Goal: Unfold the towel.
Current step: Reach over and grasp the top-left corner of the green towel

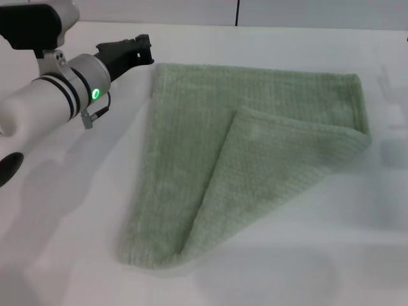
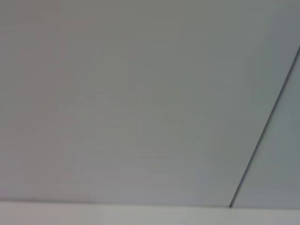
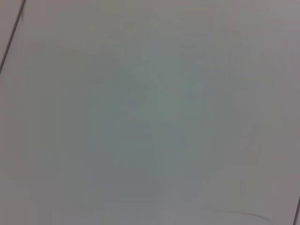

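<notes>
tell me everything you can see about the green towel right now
The towel is a pale sage-green cloth with a fine ribbed, terry-like texture, lying on the white table. It is only partly open: one corner flap is folded diagonally over the rest, its tip near the middle, with a thick rounded fold at the robot's right. The far edge lies flat and fairly straight. Nothing grips it; the left gripper is beside its far left corner, and contact there cannot be told. The wrist views do not show it.

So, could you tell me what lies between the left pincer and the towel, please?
Only a narrow stretch of bare white table separates the left pincer from the towel; the head view shows this.
</notes>
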Tool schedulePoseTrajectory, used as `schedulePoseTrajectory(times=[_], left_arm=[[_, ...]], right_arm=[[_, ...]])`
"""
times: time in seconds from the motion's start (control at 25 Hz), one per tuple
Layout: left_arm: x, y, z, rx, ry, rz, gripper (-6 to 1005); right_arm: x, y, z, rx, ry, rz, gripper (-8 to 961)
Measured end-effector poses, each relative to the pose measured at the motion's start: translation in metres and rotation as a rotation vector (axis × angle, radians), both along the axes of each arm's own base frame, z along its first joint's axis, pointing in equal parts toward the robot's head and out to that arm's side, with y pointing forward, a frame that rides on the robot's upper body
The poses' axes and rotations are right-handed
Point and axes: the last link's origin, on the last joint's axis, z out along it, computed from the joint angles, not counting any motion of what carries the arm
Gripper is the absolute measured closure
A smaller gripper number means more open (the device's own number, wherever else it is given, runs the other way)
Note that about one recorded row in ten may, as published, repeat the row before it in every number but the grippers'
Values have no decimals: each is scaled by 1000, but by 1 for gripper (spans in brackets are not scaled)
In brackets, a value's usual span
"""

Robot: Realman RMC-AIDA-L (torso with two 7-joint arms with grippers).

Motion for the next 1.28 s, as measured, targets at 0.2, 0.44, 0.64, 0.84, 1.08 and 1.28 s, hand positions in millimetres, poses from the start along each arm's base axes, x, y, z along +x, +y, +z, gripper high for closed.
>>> schedulePoseTrajectory(times=[0.2,0.44,0.64,0.84,1.08,1.28], left_arm=[[7,4,-6,-48,45,65,1001],[11,5,-17,-84,86,94,1001],[16,3,-28,-111,142,93,1001],[29,7,-38,-141,205,84,1001],[35,17,-45,-161,275,94,1001],[36,23,-47,-170,314,109,1000]], right_arm=[[0,0,0,0,0,0,197],[0,0,0,0,-2,-1,197],[0,0,0,-1,-3,-1,197],[-1,1,-1,-6,-5,5,198],[-3,1,-2,-10,-8,11,198],[-3,1,-2,-12,-10,13,198]])
